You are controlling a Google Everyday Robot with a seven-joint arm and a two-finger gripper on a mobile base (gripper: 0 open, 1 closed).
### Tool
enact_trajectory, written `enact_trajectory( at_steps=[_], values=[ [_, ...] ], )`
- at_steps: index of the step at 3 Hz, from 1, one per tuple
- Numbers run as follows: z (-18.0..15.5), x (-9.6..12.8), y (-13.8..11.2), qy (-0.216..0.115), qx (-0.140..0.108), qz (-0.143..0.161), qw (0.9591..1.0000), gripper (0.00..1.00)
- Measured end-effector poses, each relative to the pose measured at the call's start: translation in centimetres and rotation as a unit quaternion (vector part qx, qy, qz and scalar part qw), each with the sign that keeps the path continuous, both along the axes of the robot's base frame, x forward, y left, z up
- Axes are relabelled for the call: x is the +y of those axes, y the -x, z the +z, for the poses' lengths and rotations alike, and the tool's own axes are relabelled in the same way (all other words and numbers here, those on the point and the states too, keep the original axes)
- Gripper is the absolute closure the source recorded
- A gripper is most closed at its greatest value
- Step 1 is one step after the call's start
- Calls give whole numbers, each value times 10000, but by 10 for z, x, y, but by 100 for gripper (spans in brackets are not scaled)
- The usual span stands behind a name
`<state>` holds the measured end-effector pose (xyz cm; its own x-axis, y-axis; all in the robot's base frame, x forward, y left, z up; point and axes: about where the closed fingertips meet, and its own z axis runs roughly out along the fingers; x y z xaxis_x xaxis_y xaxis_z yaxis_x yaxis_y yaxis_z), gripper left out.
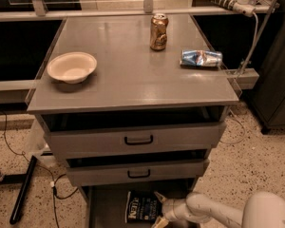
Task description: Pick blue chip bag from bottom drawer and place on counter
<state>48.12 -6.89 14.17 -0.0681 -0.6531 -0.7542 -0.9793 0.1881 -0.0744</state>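
The blue chip bag [138,206], dark navy with white lettering, lies flat on the floor of the bottom drawer [104,208], which is pulled out below the two handled drawers. My gripper [159,209] reaches in from the lower right on a white arm. Its fingers are spread at the bag's right edge, one above and one near the bottom frame edge. The gripper is open and holds nothing. The counter [128,80] is the grey cabinet top above.
On the counter stand a cream bowl [71,67] at the left, a bronze soda can [158,31] at the back and a small shiny blue and silver soda can on its side [201,58] at the right. A black pole [23,189] and cables lie on the speckled floor left of the cabinet.
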Motion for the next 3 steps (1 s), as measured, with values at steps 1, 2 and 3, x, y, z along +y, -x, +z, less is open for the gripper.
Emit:
enact_trajectory(
  at_steps=[1, 2, 3],
  values=[
    [0, 0, 0, 0, 0, 0, 10000, 26],
    [0, 0, 0, 0, 0, 0, 10000, 49],
    [0, 0, 0, 0, 0, 1, 10000, 73]
  ],
)
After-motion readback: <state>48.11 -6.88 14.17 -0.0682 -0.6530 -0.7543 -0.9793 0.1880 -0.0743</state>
